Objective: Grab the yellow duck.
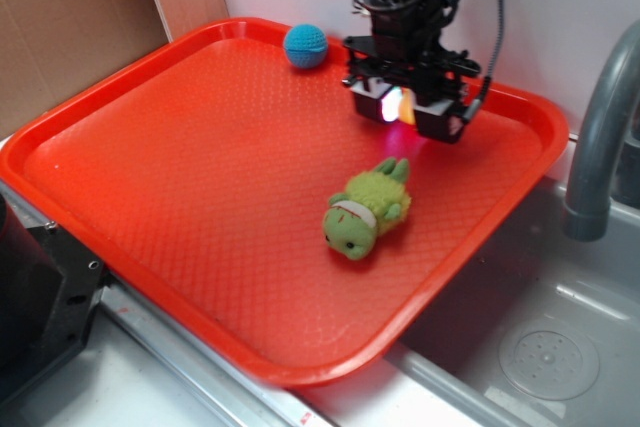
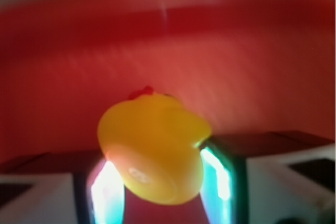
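Note:
The yellow duck (image 2: 155, 148) fills the middle of the wrist view, smooth and rounded, its flat base turned towards the camera. It sits pinched between the two glowing pads (image 2: 107, 190) of my gripper (image 2: 160, 182), which is shut on it. In the exterior view only a sliver of the yellow duck (image 1: 405, 106) shows between the jaws of my gripper (image 1: 405, 112), held just above the far right part of the red tray (image 1: 180, 177); I cannot tell if it touches the tray.
A fuzzy green plush animal (image 1: 366, 209) lies on the tray in front of the gripper. A blue knitted ball (image 1: 305, 45) rests by the tray's far rim. A grey sink (image 1: 540, 347) and faucet (image 1: 600, 127) stand to the right. Cardboard stands at back left.

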